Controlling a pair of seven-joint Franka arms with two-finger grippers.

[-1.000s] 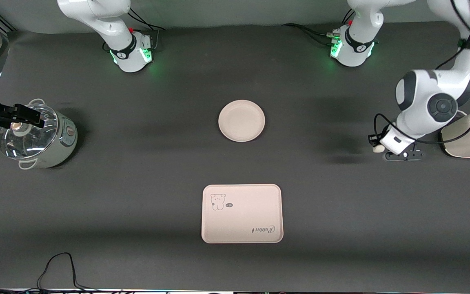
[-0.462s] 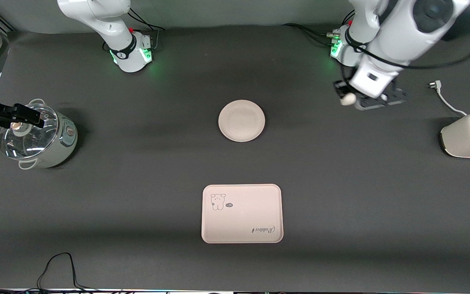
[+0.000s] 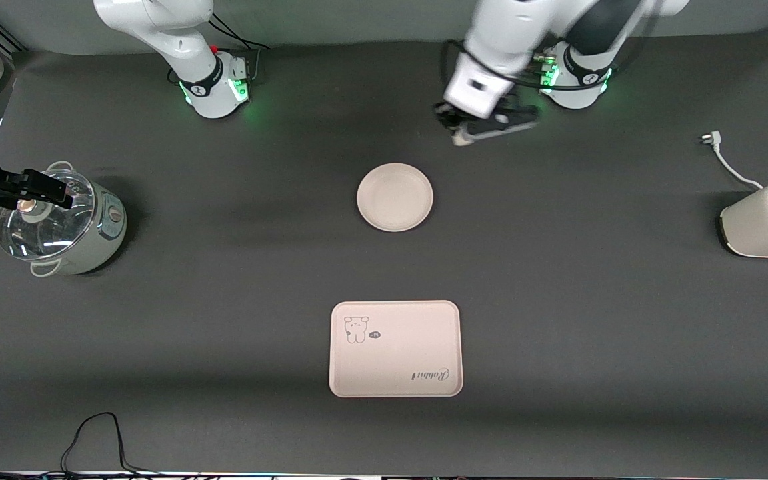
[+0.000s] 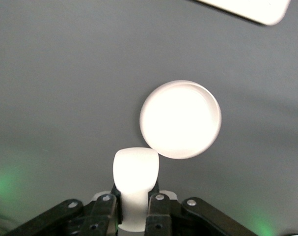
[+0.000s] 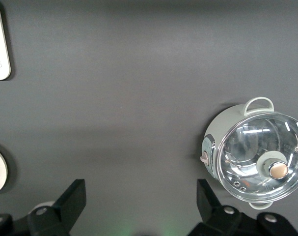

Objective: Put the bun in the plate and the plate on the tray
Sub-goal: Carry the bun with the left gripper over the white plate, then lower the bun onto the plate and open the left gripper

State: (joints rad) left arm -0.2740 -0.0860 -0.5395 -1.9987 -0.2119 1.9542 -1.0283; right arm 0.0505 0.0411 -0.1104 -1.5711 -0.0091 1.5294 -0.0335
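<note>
My left gripper is shut on the small white bun and holds it in the air over bare mat, between the plate and the left arm's base. In the left wrist view the bun sticks out between the fingers of the left gripper, just off the rim of the round cream plate. The plate lies empty at mid table. The cream-pink tray lies empty, nearer the front camera than the plate. My right gripper is open and empty, high over the mat; it shows at the left edge of the front view.
A glass-lidded pot stands at the right arm's end, with my black right gripper over its lid. A cream toaster and its loose plug cord lie at the left arm's end. A black cable lies by the front edge.
My left arm has risen from beside the toaster and swung toward the plate, carrying the bun. The plate, the tray and the right arm have not moved.
</note>
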